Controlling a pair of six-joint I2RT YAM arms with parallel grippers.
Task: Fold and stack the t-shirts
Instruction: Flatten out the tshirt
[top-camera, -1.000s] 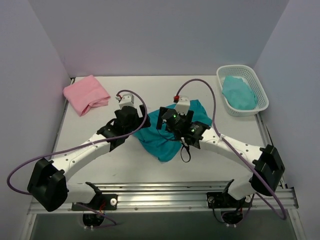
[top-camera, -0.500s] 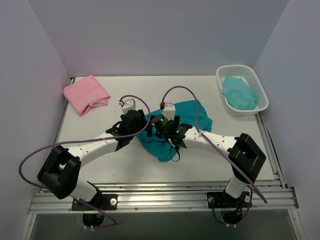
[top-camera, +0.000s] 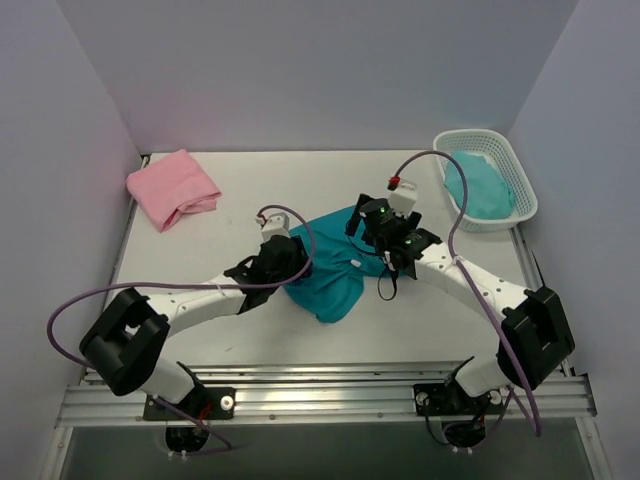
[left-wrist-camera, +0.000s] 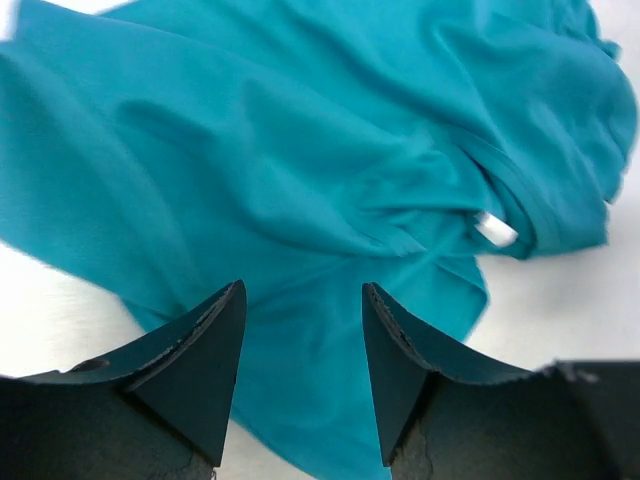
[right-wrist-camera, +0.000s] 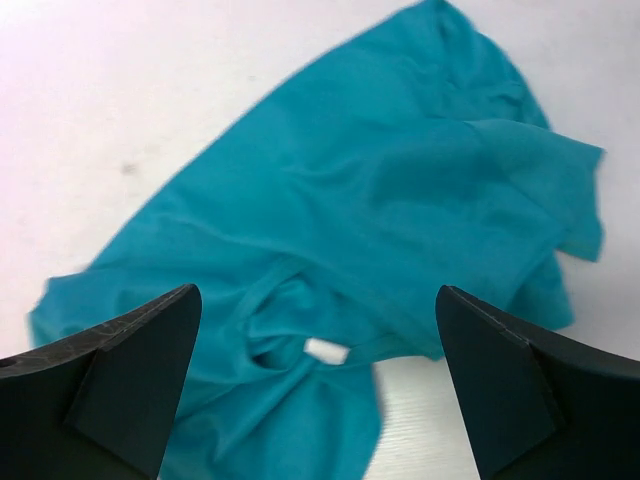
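The teal t-shirt (top-camera: 330, 275) lies crumpled in the middle of the table, neck opening and white label (right-wrist-camera: 325, 350) facing up. The label also shows in the left wrist view (left-wrist-camera: 495, 229). My left gripper (top-camera: 296, 266) is open at the shirt's left edge, just above the cloth (left-wrist-camera: 330, 150), with nothing between its fingers. My right gripper (top-camera: 366, 226) is wide open above the shirt's right part (right-wrist-camera: 400, 200), holding nothing. The pink t-shirt (top-camera: 172, 187) lies folded at the back left corner, away from both grippers.
A white basket (top-camera: 497, 139) stands at the back right and holds a light turquoise cloth (top-camera: 477, 187). Purple cables loop over both arms. Walls close the table on the left, back and right.
My right gripper has swung from the shirt's middle out to its right side. My left gripper has moved a little right and nearer, onto the left edge. The shirt lies much as before.
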